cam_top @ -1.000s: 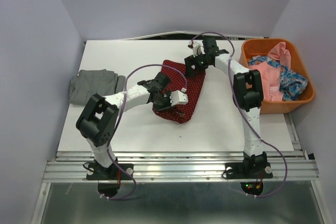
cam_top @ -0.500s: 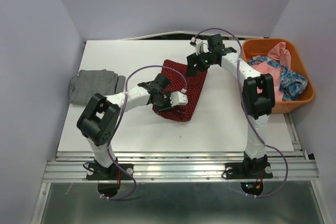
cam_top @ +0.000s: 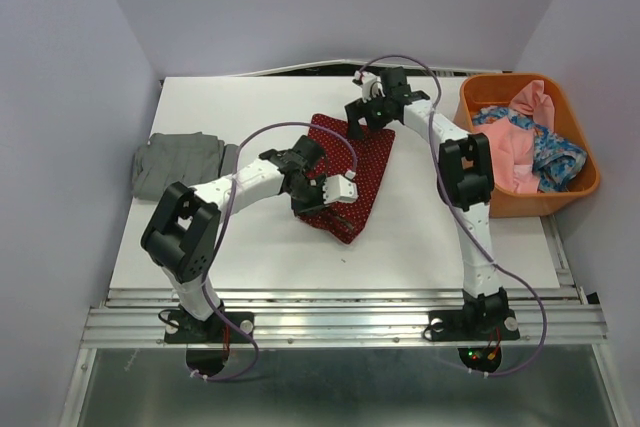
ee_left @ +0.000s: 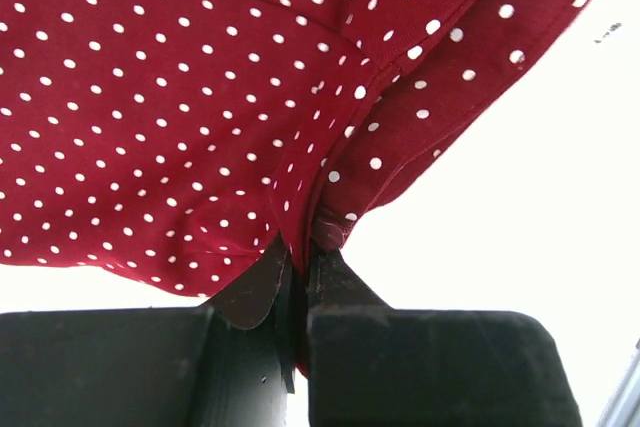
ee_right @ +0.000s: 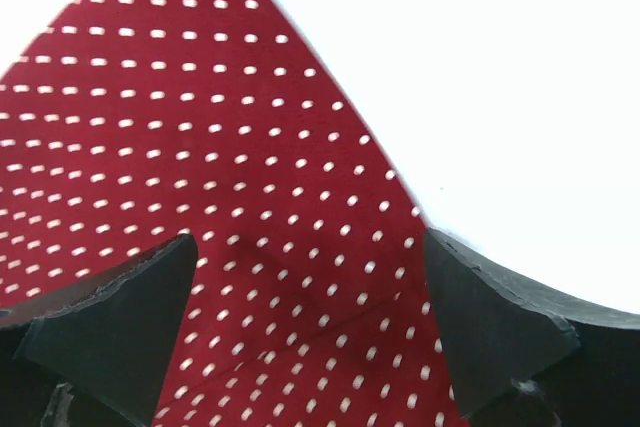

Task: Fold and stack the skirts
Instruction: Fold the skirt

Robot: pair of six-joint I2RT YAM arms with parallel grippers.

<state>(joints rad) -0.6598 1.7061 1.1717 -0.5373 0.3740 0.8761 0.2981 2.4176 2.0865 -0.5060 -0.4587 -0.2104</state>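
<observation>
My left pincer (ee_left: 300, 259) is clenching the dotted red skirt (ee_left: 180, 97) by a fold; my right pincer (ee_right: 308, 247) is hovering released, apparently just above its far corner.

- Overhead view: you get bright, even light. The white table (cam_top: 400, 237) is nearly blown out, and the arms throw only faint, soft shadows.
- Dim strip along 6 o'clock below the rail.
- Left wrist view: dotted red skirt (ee_left: 180, 107) is sharp with crisp dots. The table at 3 o'clock is washed to pure white. Left gripper (ee_left: 300, 262) at 6 o'clock is dark with little detail.
- Right wrist view: soft, with dots smeared into dashes. Right gripper (ee_right: 308, 242) is blurred black at 5 and 7 o'clock.
</observation>
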